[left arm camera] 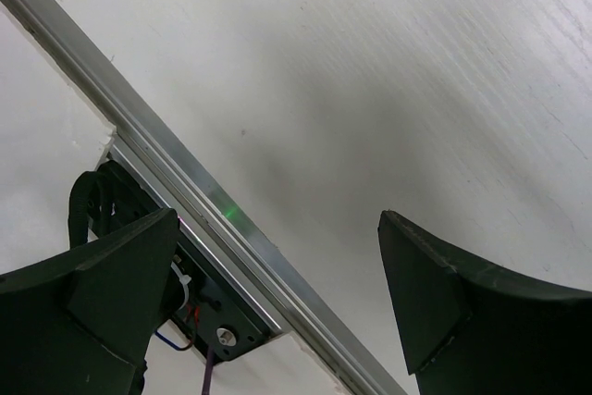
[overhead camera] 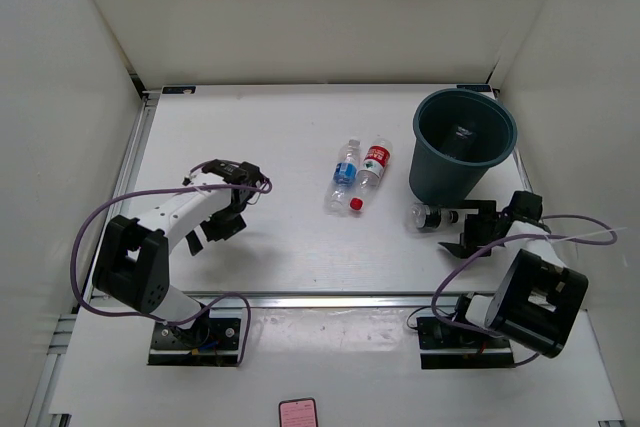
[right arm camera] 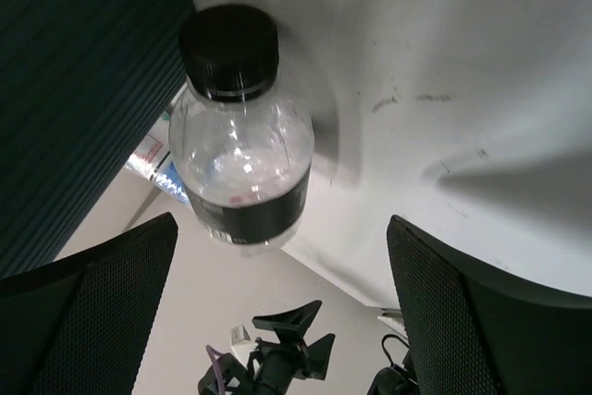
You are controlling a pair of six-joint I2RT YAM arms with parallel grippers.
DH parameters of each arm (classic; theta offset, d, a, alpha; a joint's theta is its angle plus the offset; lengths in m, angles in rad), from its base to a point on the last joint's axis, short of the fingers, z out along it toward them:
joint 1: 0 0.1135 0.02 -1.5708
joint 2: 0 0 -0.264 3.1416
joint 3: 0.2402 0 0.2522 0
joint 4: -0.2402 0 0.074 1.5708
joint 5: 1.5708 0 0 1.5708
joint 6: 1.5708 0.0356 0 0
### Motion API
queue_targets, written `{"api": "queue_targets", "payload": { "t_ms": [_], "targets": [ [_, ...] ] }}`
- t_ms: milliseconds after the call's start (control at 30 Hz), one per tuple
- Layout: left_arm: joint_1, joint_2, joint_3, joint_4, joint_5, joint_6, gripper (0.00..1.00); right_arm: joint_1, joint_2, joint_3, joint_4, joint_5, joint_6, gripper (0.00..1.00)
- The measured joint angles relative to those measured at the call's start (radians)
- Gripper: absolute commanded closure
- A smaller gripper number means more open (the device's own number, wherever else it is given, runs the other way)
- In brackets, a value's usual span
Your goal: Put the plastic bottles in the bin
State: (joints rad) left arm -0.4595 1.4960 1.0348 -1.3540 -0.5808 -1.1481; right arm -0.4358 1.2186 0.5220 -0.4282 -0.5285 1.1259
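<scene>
The dark teal bin (overhead camera: pixel 463 142) stands at the back right; its wall fills the left of the right wrist view (right arm camera: pixel 74 90). A dark-capped clear bottle (overhead camera: pixel 428 217) lies on the table by the bin's base. In the right wrist view it (right arm camera: pixel 242 136) lies just ahead of my open right gripper (right arm camera: pixel 282 228), untouched. My right gripper (overhead camera: pixel 464 229) sits just right of it. A blue-labelled bottle (overhead camera: pixel 345 172) and a red-labelled, red-capped bottle (overhead camera: pixel 372 172) lie side by side mid-table. The plain bottle is out of view. My left gripper (overhead camera: pixel 222 225) is open and empty at the left (left arm camera: pixel 277 224).
White walls close in the table on three sides. A metal rail (overhead camera: pixel 330 297) runs along the near edge and shows in the left wrist view (left arm camera: pixel 203 201). A small pink object (overhead camera: pixel 297 413) lies at the very front.
</scene>
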Motion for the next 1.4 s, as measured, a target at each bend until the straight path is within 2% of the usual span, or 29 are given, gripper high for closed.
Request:
{"api": "queue_targets", "payload": {
  "t_ms": [467,600,700,833,867,933,967,1067,1100,1167,1400],
  "targets": [
    [-0.023,0.0,0.0,0.0,-0.005,0.0,0.0,0.061,0.164,0.002,0.177,-0.038,0.014,0.01],
    [-0.031,0.0,0.0,0.0,-0.005,0.0,0.0,0.091,0.245,0.031,0.192,-0.055,0.022,0.05],
    [-0.037,0.001,0.0,0.0,-0.006,0.0,0.0,0.112,0.277,0.051,0.209,-0.059,0.025,0.13],
    [-0.045,0.004,0.0,0.0,-0.006,0.001,0.0,0.12,0.312,0.068,0.227,-0.061,0.026,0.28],
    [-0.045,0.006,0.0,0.0,-0.006,0.001,0.0,0.12,0.316,0.071,0.231,-0.059,0.026,0.39],
    [-0.046,0.01,0.0,0.0,-0.006,0.0,0.0,0.12,0.32,0.072,0.237,-0.059,0.023,0.51],
    [-0.046,0.014,0.0,0.0,-0.007,0.0,0.0,0.12,0.32,0.073,0.236,-0.057,0.019,0.63],
    [-0.047,0.026,0.0,0.0,-0.007,-0.002,0.0,0.12,0.312,0.073,0.206,-0.058,-0.001,0.79],
    [-0.047,0.027,0.0,0.0,-0.007,-0.002,0.0,0.121,0.302,0.072,0.183,-0.058,-0.009,0.8],
    [-0.047,0.028,0.0,0.0,-0.007,-0.005,0.0,0.124,0.249,0.063,0.121,-0.055,-0.02,0.83],
    [-0.047,0.028,0.018,-0.004,-0.007,-0.013,0.0,0.167,-0.17,0.072,-0.219,-0.062,-0.031,1.0]
  ]
}}
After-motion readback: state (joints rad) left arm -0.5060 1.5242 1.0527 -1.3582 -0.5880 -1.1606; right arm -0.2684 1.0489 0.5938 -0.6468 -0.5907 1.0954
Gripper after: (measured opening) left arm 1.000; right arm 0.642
